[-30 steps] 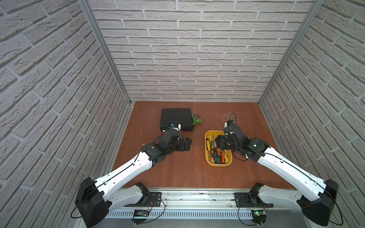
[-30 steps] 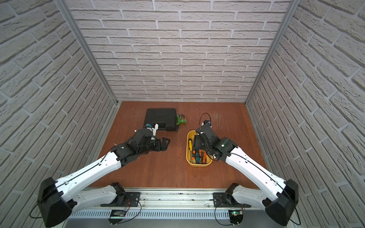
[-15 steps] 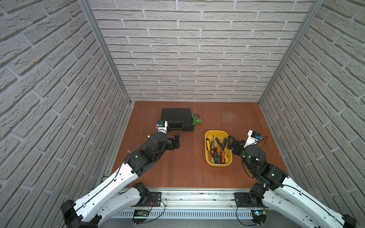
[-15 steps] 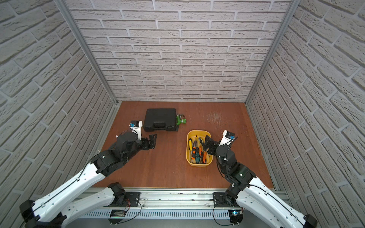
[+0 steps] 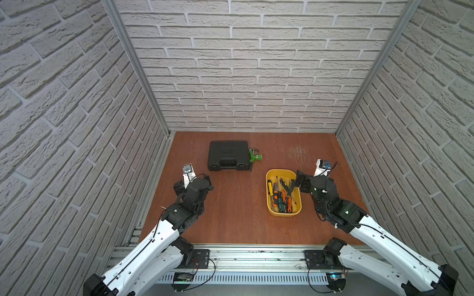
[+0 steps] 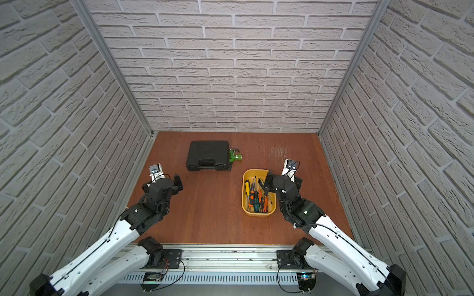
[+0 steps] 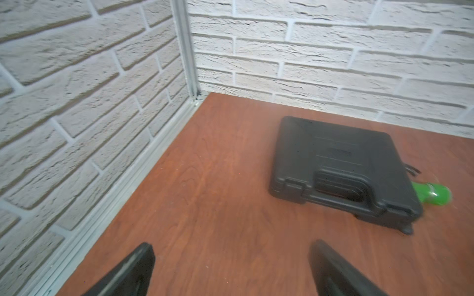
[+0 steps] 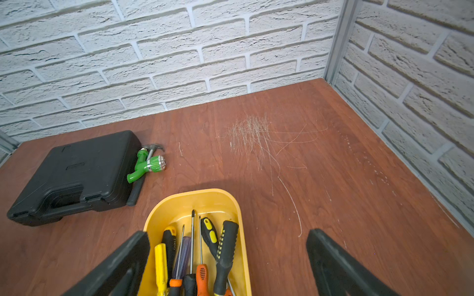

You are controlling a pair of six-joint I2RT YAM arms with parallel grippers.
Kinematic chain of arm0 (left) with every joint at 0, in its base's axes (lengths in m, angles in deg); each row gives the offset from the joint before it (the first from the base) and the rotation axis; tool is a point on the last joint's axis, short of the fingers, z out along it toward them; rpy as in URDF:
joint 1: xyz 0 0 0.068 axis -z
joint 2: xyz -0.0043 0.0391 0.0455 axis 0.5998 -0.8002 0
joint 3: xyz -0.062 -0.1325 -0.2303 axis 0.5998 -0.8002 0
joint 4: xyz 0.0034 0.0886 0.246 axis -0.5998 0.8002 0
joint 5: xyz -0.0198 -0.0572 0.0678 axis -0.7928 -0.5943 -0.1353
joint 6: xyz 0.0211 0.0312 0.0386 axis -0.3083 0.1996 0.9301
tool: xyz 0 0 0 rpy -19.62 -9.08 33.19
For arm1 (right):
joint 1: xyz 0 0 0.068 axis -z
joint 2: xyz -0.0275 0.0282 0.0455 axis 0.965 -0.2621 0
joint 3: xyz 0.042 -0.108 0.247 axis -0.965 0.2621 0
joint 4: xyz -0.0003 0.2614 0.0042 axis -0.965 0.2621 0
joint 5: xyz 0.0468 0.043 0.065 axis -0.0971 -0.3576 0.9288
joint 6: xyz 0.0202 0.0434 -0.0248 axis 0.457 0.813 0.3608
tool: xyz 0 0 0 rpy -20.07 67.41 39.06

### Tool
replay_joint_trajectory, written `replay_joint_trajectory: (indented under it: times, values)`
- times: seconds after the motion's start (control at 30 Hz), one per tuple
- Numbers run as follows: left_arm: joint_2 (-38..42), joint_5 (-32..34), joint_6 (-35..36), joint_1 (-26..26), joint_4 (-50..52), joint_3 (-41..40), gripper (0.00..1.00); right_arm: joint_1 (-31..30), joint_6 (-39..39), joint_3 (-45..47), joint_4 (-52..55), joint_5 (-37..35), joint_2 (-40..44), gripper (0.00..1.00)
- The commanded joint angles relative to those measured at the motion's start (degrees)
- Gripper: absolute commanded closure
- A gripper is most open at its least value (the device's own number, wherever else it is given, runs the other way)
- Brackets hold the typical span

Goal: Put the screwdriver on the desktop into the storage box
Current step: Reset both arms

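Observation:
The yellow storage box (image 5: 280, 170) sits right of centre on the reddish-brown desktop (image 5: 236, 212), also in the right wrist view (image 8: 192, 192). Several screwdrivers (image 5: 282, 197) lie inside it; a black-and-yellow handled one (image 8: 227, 246) rests along its right wall. Every screwdriver I see is in the box. My right gripper (image 5: 314, 176) hovers over the box's right rim, open and empty (image 8: 228, 234). My left gripper (image 5: 193, 182) hangs open over bare wood near the left wall, with nothing between its fingers (image 7: 232, 247).
A shut black tool case (image 5: 228, 155) lies at the back left, with a green spray nozzle (image 5: 255, 156) and a hammer (image 8: 151, 148) against its right side. A pale scuffed patch (image 5: 297, 151) marks the back right. Brick walls enclose three sides.
The right gripper opened over the box's far end and drew back to the box's right side. The left arm pulled away from the black case toward the left front.

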Motion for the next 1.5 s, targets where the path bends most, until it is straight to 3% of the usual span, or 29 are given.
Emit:
replay_joint_trajectory:
  times: [0.0, 0.13, 0.37, 0.53, 0.67, 0.77, 0.87, 0.97, 1.03, 1.07, 1.13, 1.17, 1.2, 1.33, 1.4, 1.43, 1.47]
  values:
    - [0.0, -2.0, 6.5, -6.5, -11.4, -1.3, 0.02, 1.3, -1.5, -1.7, -2.3, -0.3, -2.1, 0.01]
    - [-2.6, -9.1, 8.6, -15.3, -12.6, -0.8, 0.02, 2.3, -0.7, -2.2, -3.7, -0.5, -2.9, 0.01]
    - [-11.1, -15.5, 14.0, -27.4, -26.4, -5.5, 0.02, 6.2, -1.1, -0.2, -5.2, -3.7, -1.4, 0.01]
    - [-20.3, -23.6, 18.9, -35.3, -43.5, -12.5, 0.02, 8.1, -16.3, 4.9, -17.9, -6.6, -2.0, 0.01]
    - [-29.0, -29.0, 20.0, -38.7, -54.5, -15.2, 0.02, 14.9, -14.9, 7.6, -22.4, -8.4, -3.3, 0.01]
    - [-34.8, -32.9, 18.6, -39.5, -62.0, -15.5, 0.02, 19.9, -16.3, 12.7, -31.8, -8.3, -4.2, 0.01]
    - [-39.5, -34.3, 24.0, -35.7, -67.9, -16.0, 0.02, 24.1, -16.7, 15.0, -36.8, -7.1, -9.2, 0.01]
    - [-47.2, -30.6, 28.7, -31.6, -79.9, -17.3, 0.02, 26.2, -21.4, 18.5, -49.4, -4.3, -16.7, 0.01]
    - [-44.7, -31.1, 26.5, -32.3, -73.4, -16.1, 0.02, 27.9, -24.6, 21.8, -61.8, 0.8, -22.2, 0.01]
    - [-46.2, -31.9, 26.6, -33.2, -76.3, -16.3, 0.02, 29.5, -26.2, 23.1, -69.6, 5.7, -26.0, 0.01]
    - [-45.2, -32.9, 25.8, -33.6, -72.1, -15.0, 0.02, 30.4, -27.2, 21.2, -66.6, 14.6, -25.1, 0.01]
    - [-45.8, -33.4, 26.9, -33.2, -72.4, -14.6, 0.02, 31.9, -27.7, 21.8, -71.5, 20.4, -26.9, 0.01]
    - [-45.1, -34.3, 27.0, -33.1, -68.6, -13.5, 0.02, 32.8, -27.9, 22.4, -79.3, 20.8, -31.1, 0.01]
    - [-45.8, -34.0, 27.2, -33.0, -69.3, -13.1, 0.02, 33.7, -29.4, 25.5, -99.8, 22.8, -42.8, 0.01]
    - [-45.8, -33.8, 27.1, -33.0, -69.1, -13.0, 0.02, 31.6, -31.6, 27.5, -95.2, 17.1, -34.8, 0.01]
    - [-45.5, -34.0, 27.1, -33.0, -68.1, -12.8, 0.02, 30.0, -32.7, 26.7, -85.0, 14.1, -27.4, 0.01]
    - [-45.7, -33.9, 27.1, -33.0, -68.5, -12.7, 0.02, 30.1, -30.4, 23.2, -65.4, 14.2, -19.4, 0.01]
